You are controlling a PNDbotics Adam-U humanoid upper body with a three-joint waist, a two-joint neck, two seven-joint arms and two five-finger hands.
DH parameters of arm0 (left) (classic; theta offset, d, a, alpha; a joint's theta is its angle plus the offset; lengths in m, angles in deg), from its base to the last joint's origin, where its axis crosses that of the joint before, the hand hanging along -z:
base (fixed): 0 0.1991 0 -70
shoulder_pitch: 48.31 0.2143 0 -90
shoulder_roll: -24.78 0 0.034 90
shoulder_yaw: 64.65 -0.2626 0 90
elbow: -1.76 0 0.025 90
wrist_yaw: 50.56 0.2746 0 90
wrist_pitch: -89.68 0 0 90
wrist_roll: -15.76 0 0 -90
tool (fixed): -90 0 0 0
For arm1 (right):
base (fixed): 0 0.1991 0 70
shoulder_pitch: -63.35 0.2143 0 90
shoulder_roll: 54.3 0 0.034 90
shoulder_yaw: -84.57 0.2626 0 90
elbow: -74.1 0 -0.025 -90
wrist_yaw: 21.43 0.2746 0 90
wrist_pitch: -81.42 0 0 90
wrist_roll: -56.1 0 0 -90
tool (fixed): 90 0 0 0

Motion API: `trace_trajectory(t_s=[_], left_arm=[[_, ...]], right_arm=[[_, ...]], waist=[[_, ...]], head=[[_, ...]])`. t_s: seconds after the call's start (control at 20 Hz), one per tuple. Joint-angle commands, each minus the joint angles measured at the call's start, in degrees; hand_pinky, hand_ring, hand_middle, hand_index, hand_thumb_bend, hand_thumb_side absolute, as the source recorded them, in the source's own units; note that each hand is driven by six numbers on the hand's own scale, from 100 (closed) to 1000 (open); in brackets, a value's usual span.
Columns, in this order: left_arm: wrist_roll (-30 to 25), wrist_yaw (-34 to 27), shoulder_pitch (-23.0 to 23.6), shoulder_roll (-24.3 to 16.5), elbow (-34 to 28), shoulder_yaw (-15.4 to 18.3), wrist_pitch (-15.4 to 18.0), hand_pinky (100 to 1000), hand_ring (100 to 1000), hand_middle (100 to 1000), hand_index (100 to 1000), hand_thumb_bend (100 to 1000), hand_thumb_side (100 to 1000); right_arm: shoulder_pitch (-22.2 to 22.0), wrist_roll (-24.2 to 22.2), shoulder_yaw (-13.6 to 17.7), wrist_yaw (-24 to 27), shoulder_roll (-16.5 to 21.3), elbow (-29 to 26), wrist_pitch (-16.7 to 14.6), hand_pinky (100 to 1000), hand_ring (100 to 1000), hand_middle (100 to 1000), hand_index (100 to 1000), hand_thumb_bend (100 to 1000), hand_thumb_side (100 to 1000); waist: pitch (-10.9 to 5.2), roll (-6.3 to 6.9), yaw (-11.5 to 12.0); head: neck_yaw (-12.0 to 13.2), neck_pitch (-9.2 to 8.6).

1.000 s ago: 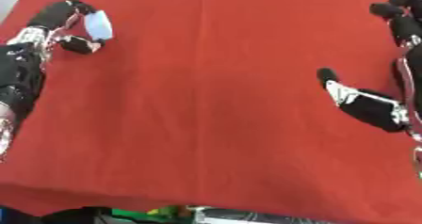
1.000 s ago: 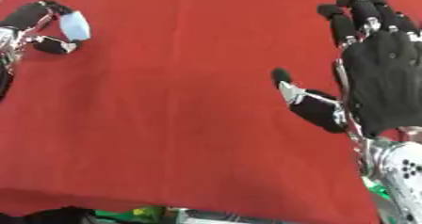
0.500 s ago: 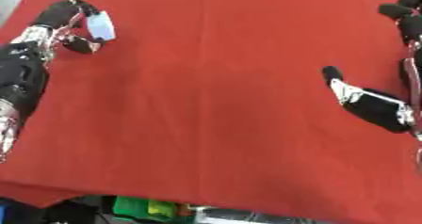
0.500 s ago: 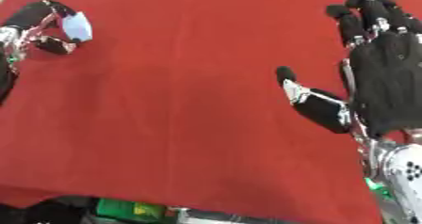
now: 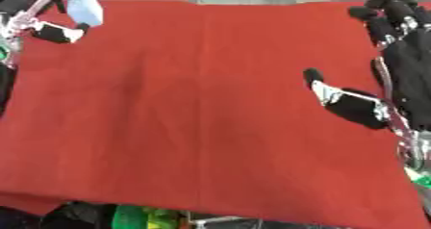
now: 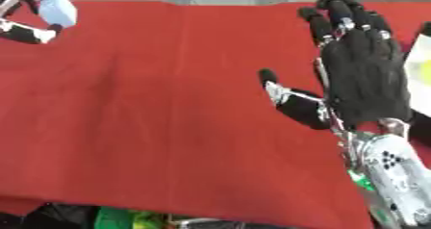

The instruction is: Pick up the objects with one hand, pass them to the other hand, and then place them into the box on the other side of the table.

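At the far left corner of the red tablecloth (image 5: 185, 108), my left hand (image 5: 40, 12) is curled round a small pale blue object (image 5: 86, 9), pinched between thumb and fingers above the cloth. My right hand (image 6: 362, 74) hovers over the right side of the table. It is open, fingers straight and pointing away, thumb spread toward the middle. Nothing is in it.
A pale yellowish-white edge (image 6: 418, 62), perhaps a box, shows at the right border past my right hand. Green items (image 5: 139, 218) lie below the table's front edge. The cloth between the hands is bare red.
The whole picture has shifted, so the head moved. My left hand with the pale blue object sits higher and further left in view. My right hand stays open.
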Motion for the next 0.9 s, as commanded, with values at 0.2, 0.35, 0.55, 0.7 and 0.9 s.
trace_trajectory(t_s=[0.2,0.35,0.55,0.7,0.9], left_arm=[[-19.14,-24.28,3.82,-0.94,-13.24,-4.31,1.61,742,466,408,585,100,304],[-32.37,-37.22,5.22,3.04,-18.32,-7.19,-2.16,768,461,402,576,100,445],[-48.08,-51.58,4.81,8.05,-23.57,-11.88,-10.56,778,460,402,574,100,533],[-49.87,-54.80,3.16,10.71,-27.77,-17.52,-14.19,783,470,415,589,100,572],[-50.10,-56.62,0.71,13.80,-31.71,-24.22,-17.30,785,468,413,586,100,612]], right_arm=[[1.44,-1.89,-1.60,1.80,2.73,-1.21,-3.82,811,866,820,893,568,590],[3.08,-3.26,-2.52,3.20,3.85,-1.21,-6.42,849,869,828,920,582,574],[5.86,-4.91,-3.46,5.51,5.11,-1.21,-9.29,889,870,833,926,611,585],[7.31,-5.95,-3.92,6.94,5.48,-1.21,-10.51,908,870,838,930,617,583],[8.51,-6.85,-3.86,7.39,5.75,-1.21,-11.19,919,871,840,934,613,584]], waist=[[-3.66,0.03,1.69],[-4.52,-0.12,2.70],[-4.76,-0.33,3.79],[-4.63,-0.29,4.11],[-4.50,-0.08,4.34]], head=[[-5.40,-0.15],[-8.29,-0.15],[-11.37,-0.15],[-11.92,-0.15],[-12.15,-0.15]])
